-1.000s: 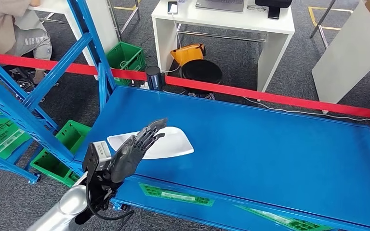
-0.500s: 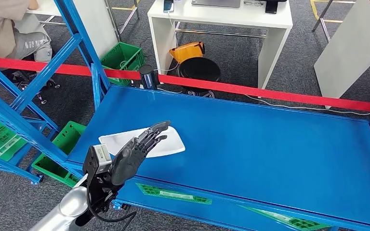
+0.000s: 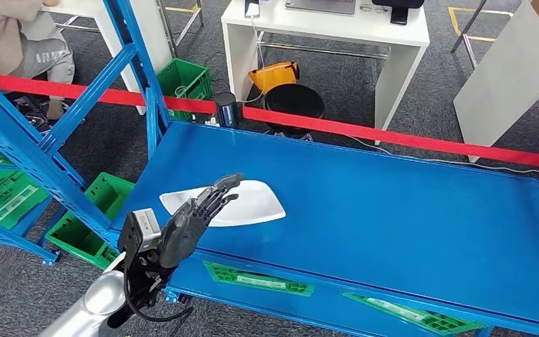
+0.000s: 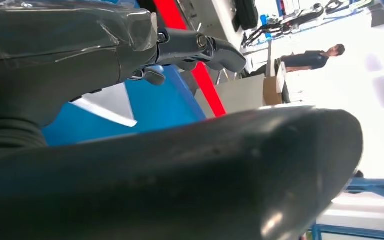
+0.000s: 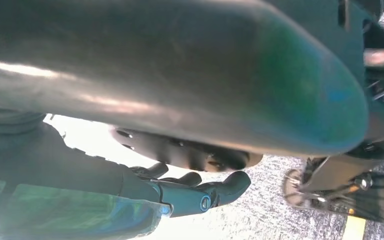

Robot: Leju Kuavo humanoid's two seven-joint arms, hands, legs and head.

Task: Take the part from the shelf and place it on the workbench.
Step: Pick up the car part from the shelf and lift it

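The part (image 3: 253,202) is a flat white curved panel lying on the blue workbench (image 3: 393,210), near its left front corner. My left hand (image 3: 191,219) hovers over the panel's near left end with its fingers stretched out and apart, holding nothing. The left wrist view looks past the dark fingers (image 4: 200,46) at the white part (image 4: 109,102) on the blue top. In the right wrist view my right hand (image 5: 190,192) hangs above grey floor, its fingers loosely extended and empty.
A blue shelf frame (image 3: 56,133) stands at the left with green crates (image 3: 88,221) under it. Red barrier tape (image 3: 407,140) runs behind the bench. Beyond it are a white desk (image 3: 323,31), a black stool (image 3: 293,104) and a seated person (image 3: 14,38).
The whole picture swayed left and came back, so the camera moved. My left hand stays open over the white part, which lies still on the bench.
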